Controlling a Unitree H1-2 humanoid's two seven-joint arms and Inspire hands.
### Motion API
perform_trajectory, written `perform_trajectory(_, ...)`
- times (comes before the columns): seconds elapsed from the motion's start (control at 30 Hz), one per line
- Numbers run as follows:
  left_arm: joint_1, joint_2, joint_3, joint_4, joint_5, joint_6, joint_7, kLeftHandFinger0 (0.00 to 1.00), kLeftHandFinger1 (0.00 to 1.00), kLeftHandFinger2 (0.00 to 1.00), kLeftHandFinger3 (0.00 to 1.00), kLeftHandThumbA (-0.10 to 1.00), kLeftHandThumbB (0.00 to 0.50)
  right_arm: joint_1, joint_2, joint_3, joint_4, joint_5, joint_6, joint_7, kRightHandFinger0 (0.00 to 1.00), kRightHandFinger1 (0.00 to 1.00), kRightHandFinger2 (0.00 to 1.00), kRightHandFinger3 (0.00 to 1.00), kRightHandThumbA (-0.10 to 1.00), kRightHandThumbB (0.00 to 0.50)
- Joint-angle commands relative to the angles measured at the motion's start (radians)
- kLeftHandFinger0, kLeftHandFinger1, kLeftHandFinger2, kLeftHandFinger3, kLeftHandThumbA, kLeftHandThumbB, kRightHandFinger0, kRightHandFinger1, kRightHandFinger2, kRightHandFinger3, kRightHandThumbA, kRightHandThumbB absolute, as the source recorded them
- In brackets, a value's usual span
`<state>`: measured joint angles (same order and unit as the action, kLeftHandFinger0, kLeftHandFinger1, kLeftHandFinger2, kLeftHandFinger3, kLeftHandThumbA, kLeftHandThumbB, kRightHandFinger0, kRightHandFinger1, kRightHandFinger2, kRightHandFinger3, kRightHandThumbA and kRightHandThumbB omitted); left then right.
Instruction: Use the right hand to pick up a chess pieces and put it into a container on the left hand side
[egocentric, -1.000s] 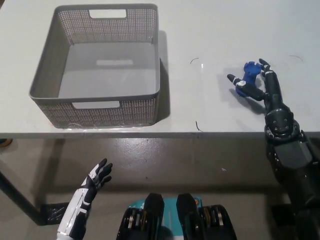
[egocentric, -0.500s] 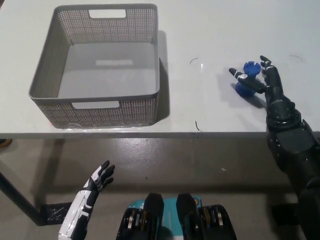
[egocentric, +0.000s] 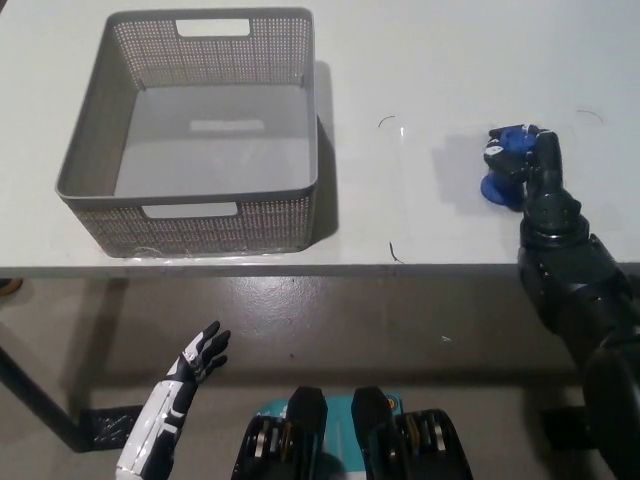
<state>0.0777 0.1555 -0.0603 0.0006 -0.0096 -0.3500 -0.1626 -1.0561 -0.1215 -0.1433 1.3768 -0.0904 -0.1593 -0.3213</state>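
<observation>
While the black right hand (egocentric: 527, 170) reaches over the right part of the white table (egocentric: 420, 60), its fingers wrap around a blue chess piece (egocentric: 500, 167). The piece shows between the fingers and to their left, with its rounded top near the fingertips and its wider base lower down, toward the table's front edge. A soft shadow lies on the table just left of the piece. Whether the base touches the tabletop cannot be told from this view. The right forearm runs down from the hand past the table's front edge toward the lower right corner.

Well apart from the piece, on the left part of the table, stands a grey mesh basket (egocentric: 90, 130) with a handle slot in its near and far walls. Its floor is bare.

Below the table's front edge, at the lower left, the white left hand (egocentric: 196, 357) hangs over the floor with its fingers spread and grasping nothing.
</observation>
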Motion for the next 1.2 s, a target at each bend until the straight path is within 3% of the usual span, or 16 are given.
perform_trajectory(0.0, -0.02, 0.016, 0.0, -0.017, -0.01, -0.047, -0.014, 1.0, 1.0, 1.0, 1.0, 1.0, 0.397, -0.037, 0.02, -0.02, 0.01, 0.051, -0.086, -0.044, 0.0, 0.08, 0.51, 0.49, -0.1, 0.146)
perform_trajectory(0.1, -0.027, 0.018, 0.003, -0.014, -0.01, -0.048, -0.015, 1.0, 1.0, 1.0, 1.0, 1.0, 0.4, -0.042, 0.021, -0.03, 0.013, 0.065, -0.091, -0.058, 0.0, 0.21, 0.65, 0.59, -0.1, 0.152)
perform_trajectory(0.3, -0.031, 0.017, 0.009, -0.012, -0.001, -0.046, -0.011, 1.0, 1.0, 1.0, 1.0, 1.0, 0.402, -0.048, 0.023, -0.038, 0.003, 0.084, -0.137, -0.078, 0.0, 0.19, 0.62, 0.61, -0.1, 0.168)
perform_trajectory(0.47, -0.033, 0.015, 0.012, -0.004, -0.002, -0.054, -0.009, 1.0, 1.0, 1.0, 1.0, 1.0, 0.402, -0.078, 0.034, -0.024, -0.053, 0.075, -0.174, -0.092, 0.0, 0.2, 0.64, 0.66, -0.1, 0.146)
perform_trajectory(0.63, -0.026, 0.015, 0.01, -0.007, -0.005, -0.048, -0.013, 1.0, 1.0, 1.0, 1.0, 1.0, 0.398, -0.097, 0.05, -0.003, -0.166, 0.061, -0.184, -0.081, 0.0, 0.27, 0.69, 0.69, -0.1, 0.149)
perform_trajectory(0.9, -0.023, 0.015, 0.01, -0.002, -0.002, -0.049, -0.013, 1.0, 1.0, 1.0, 1.0, 1.0, 0.402, -0.09, 0.099, 0.065, -0.509, 0.001, -0.06, -0.094, 0.0, 0.19, 0.62, 0.7, -0.1, 0.131)
perform_trajectory(1.03, -0.023, 0.017, 0.012, -0.004, -0.001, -0.044, -0.012, 1.0, 1.0, 1.0, 1.0, 1.0, 0.413, -0.117, 0.135, 0.076, -0.6, 0.004, 0.006, -0.093, 0.0, 0.25, 0.67, 0.71, -0.1, 0.145)
perform_trajectory(1.17, -0.027, 0.016, 0.01, 0.003, 0.001, -0.044, -0.013, 1.0, 1.0, 1.0, 1.0, 1.0, 0.407, -0.154, 0.183, 0.094, -0.619, -0.001, 0.008, -0.095, 0.0, 0.28, 0.7, 0.75, -0.1, 0.114)
